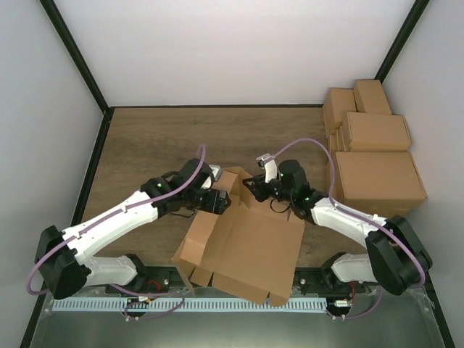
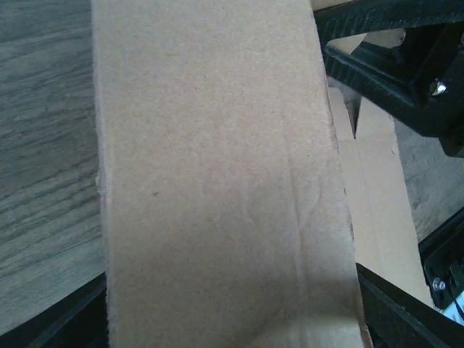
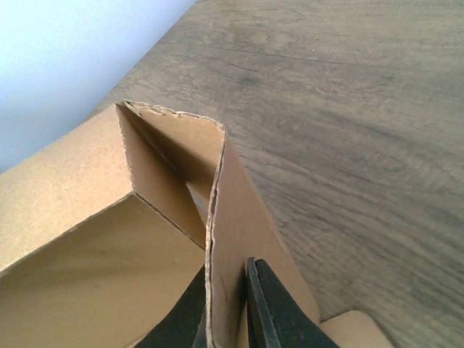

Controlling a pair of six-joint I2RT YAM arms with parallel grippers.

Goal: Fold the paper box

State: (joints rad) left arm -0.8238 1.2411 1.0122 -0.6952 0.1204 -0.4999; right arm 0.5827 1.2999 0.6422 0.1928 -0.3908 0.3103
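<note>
The paper box [image 1: 250,246], a brown cardboard sheet with its walls half raised, lies at the table's near middle. My right gripper [image 1: 255,187] is at its far edge. In the right wrist view this gripper [image 3: 230,279] is shut on an upright flap of the box [image 3: 72,188], which stands edge-on between the black fingers [image 3: 279,315]. My left gripper [image 1: 217,201] is at the box's far-left corner. In its wrist view a cardboard panel [image 2: 210,145] fills the gap of the left gripper [image 2: 232,308]. Its fingers [image 2: 406,312] stand wide apart at the panel's two edges.
Several finished brown cartons [image 1: 370,145] are stacked at the right, from the back to the middle of the table. Bare wood tabletop [image 1: 159,138] stretches behind and left of the box. A metal rail [image 1: 217,304] runs along the near edge between the arm bases.
</note>
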